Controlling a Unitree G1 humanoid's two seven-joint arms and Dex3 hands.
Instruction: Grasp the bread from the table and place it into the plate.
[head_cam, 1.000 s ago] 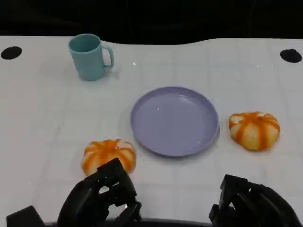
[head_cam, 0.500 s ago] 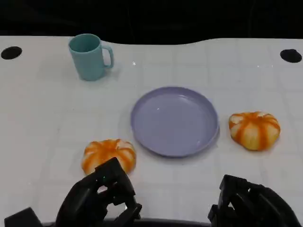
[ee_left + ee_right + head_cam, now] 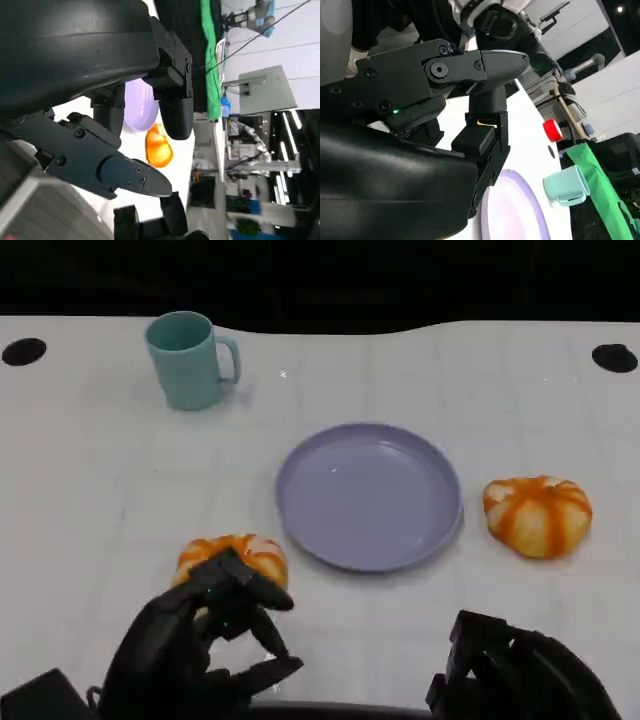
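Bread (image 3: 232, 554) is seen lying on the white table (image 3: 90, 470), just left of the purple plate (image 3: 369, 495), with a second loaf (image 3: 537, 515) at the plate's right. The left hand (image 3: 190, 645) is held just before it, fingers spread, nothing grasped. The right hand (image 3: 520, 675) is seen curled in, empty.

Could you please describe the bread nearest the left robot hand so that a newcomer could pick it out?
Start at the round lilac plate in the middle of the white table. The orange-and-white pumpkin-shaped bread lies off its near-left rim, just ahead of the left robot hand. Its twin sits right of the plate.
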